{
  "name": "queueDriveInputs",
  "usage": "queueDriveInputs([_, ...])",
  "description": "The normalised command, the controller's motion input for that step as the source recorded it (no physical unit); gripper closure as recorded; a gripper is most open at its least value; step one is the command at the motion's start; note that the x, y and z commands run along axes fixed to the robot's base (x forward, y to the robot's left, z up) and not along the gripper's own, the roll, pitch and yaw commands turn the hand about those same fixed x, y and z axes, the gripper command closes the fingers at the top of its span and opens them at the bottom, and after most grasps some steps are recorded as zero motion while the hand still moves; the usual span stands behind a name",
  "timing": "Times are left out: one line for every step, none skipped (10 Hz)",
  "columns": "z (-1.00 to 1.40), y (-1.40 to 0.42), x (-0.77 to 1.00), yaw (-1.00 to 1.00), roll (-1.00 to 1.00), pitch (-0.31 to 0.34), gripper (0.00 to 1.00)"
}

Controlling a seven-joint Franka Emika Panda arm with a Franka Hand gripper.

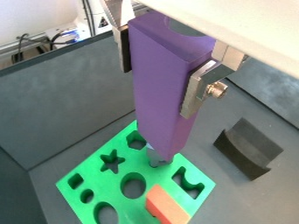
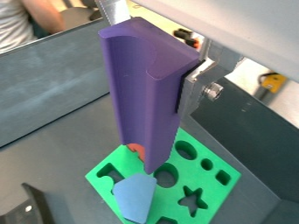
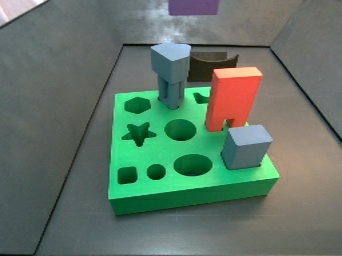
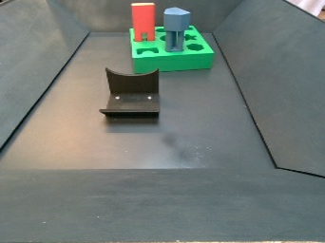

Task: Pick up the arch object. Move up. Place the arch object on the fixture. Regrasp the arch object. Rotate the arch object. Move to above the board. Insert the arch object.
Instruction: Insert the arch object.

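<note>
Your gripper (image 1: 162, 63) hung high above the green board (image 1: 96, 186), its silver fingers (image 1: 197, 87) clamped on the purple arch object (image 1: 162, 83), which pointed straight down at the slab. In a side view only the arch's lower end (image 3: 197, 5) showed at the upper edge. On the board you had the red-orange block (image 3: 233, 97), the grey-blue pentagon post (image 3: 170, 72) and a grey cube (image 3: 247, 144) standing. The fixture (image 4: 129, 93) sat apart on the floor.
</note>
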Motion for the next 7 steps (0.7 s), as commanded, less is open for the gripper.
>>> queueDriveInputs([-0.05,0.11,0.97,0.30,0.00,0.000,1.00])
queueDriveInputs([-0.30,0.00,1.00,0.12,0.00,0.023,1.00])
queueDriveInputs([-0.49,0.00,1.00,0.02,-0.04,0.034,1.00])
queueDriveInputs([-0.54,0.01,1.00,0.00,-0.06,0.043,1.00])
queueDriveInputs([-0.39,0.00,1.00,0.00,-0.04,0.026,1.00])
queueDriveInputs([-0.18,0.00,1.00,0.02,0.01,0.064,1.00])
queueDriveInputs([-0.20,0.02,1.00,0.06,0.02,0.080,1.00])
